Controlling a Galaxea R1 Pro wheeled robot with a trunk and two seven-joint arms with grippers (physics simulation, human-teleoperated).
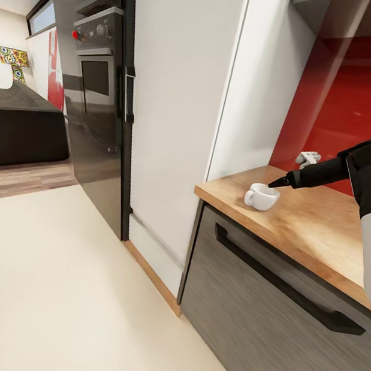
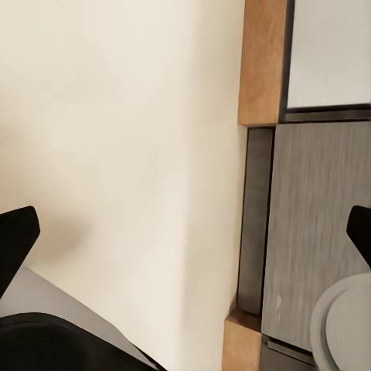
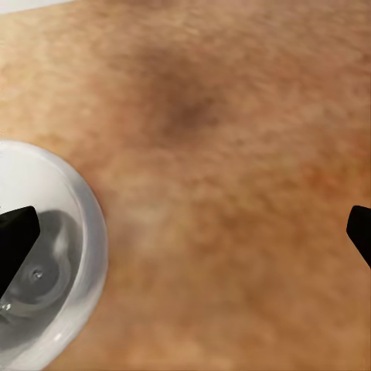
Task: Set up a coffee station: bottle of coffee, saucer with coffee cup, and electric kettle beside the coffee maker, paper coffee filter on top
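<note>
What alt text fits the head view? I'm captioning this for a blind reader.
The right gripper reaches over a white coffee cup near the corner of a wooden countertop, before a red backsplash. A grey drawer sits below.

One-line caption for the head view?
Right tool reaches the rim of a white cup standing near the corner of the wooden counter, beside a tall white cabinet.
</note>
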